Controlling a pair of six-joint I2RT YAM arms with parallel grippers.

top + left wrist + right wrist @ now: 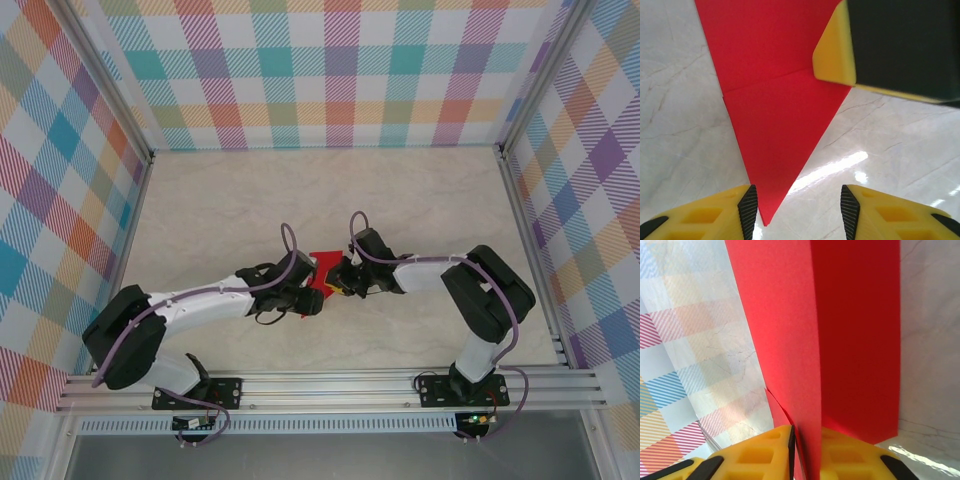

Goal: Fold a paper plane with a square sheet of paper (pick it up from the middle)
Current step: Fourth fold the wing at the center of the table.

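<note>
A: Left wrist view: left gripper (798,210) jaws apart, nothing clamped. Tip of the red sheet (775,125) pokes down between the pads, just beside the black pad (748,207) on the picture's left. Contact there, can't tell. Glossy pale table (680,125) under the tip, with a glare streak just right of it.
B: Right side?
A: Right gripper (807,447) closed on the red sheet's near edge. Yellow fingers (760,455) pressed either side of it. The sheet rises out of the jaws as two panels meeting at a lengthwise fold.
B: Sheet shape?
A: Folded to a point, one crease running across it. From the left wrist, a right finger (832,52) overlaps the sheet's upper right edge.
B: Overall position?
A: Top view: sheet sits between the two gripper heads. Left arm (200,300) reaches it from the left of the sheet, right arm (440,275) from the right. Purple cables (288,240) loop up beside the sheet. Marbled table all around it. Plaid back wall (320,80) well beyond the sheet, plaid side walls (60,200) well apart on either side.
</note>
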